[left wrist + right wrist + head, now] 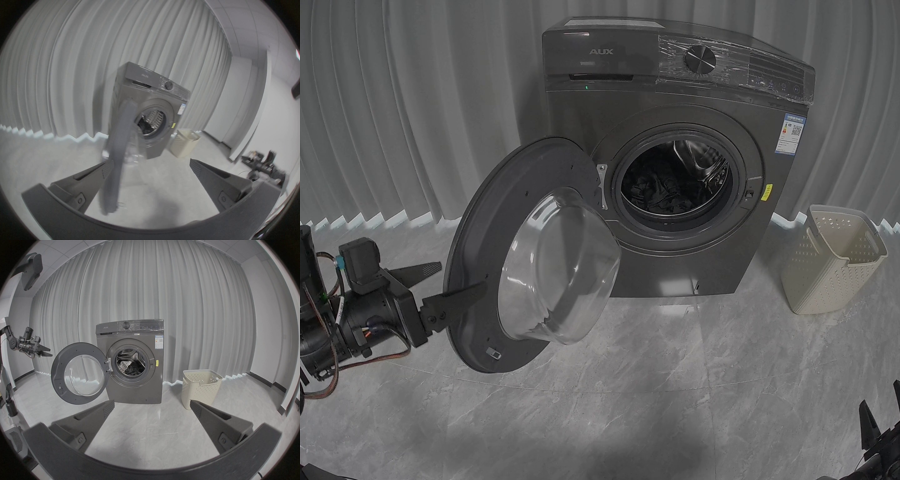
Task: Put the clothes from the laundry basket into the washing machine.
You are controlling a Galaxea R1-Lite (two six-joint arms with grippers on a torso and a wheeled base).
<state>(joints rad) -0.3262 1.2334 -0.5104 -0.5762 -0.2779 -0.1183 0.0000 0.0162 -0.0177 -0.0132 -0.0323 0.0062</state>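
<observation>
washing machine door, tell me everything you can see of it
The door is round, with a dark grey frame that looks like plastic and a clear domed window bulging from its inner face. It hangs on a hinge beside the washing machine's opening and stands swung wide open. The open left gripper straddles its outer rim; whether a finger touches it cannot be told.
</observation>
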